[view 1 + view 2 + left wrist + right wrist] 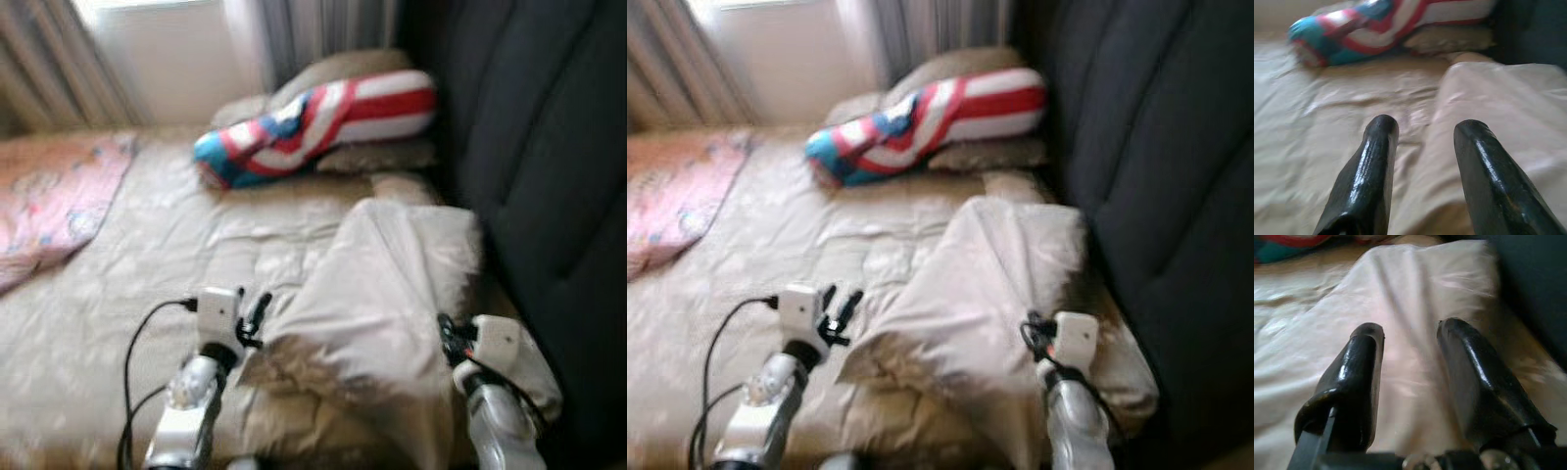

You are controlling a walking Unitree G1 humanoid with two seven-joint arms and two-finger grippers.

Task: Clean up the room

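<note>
Your left hand (1422,129) hovers with fingers spread wide over the beige bed (147,255), at the edge of a beige pillow in a loose pillowcase. Your right hand (1410,333) sits wide apart above that pillow. At 12 o'clock lies the red-white-blue striped pillow (313,122).

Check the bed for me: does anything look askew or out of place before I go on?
Yes. A beige pillow in a rumpled pillowcase lies askew beside the dark headboard. A striped pillow lies slantwise across the beige pillows. Left gripper and right gripper are open at the rumpled pillow.
</note>
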